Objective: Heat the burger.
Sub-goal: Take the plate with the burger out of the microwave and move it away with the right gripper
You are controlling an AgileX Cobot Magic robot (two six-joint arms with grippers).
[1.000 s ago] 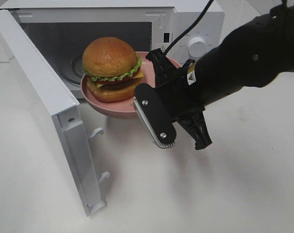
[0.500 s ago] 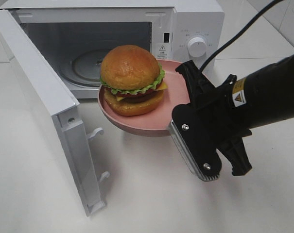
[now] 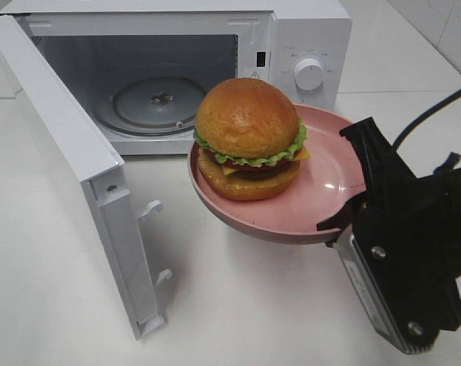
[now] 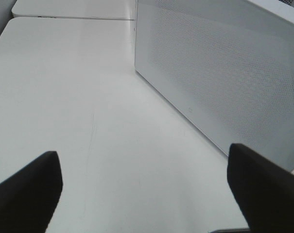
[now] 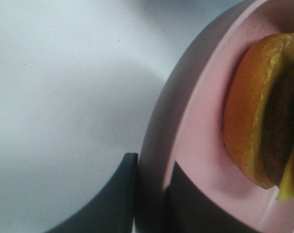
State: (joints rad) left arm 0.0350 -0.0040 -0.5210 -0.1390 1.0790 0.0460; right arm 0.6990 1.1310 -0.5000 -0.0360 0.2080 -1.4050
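Observation:
The burger (image 3: 247,126), with a golden domed bun, green lettuce and a dark patty, sits on a round pink plate (image 3: 329,156). The plate hangs in the air in front of the open microwave (image 3: 306,38), to the right of its cavity. My right gripper (image 3: 350,213) is shut on the plate's near right rim. The right wrist view shows its fingers (image 5: 118,194) pinching the plate's edge (image 5: 195,141), with the burger (image 5: 253,111) just beyond. My left gripper (image 4: 144,194) is open and holds nothing, beside the microwave's perforated wall (image 4: 219,73).
The microwave door (image 3: 62,152) stands swung wide open on the left, reaching toward the table's front. A glass turntable (image 3: 158,99) lies bare inside the cavity. A round dial (image 3: 308,74) is on the control panel. The white tabletop (image 3: 238,305) spreads below the plate.
My right gripper has carried the plate with the burger away from the microwave's opening, to the right and toward the front. The left gripper has not changed.

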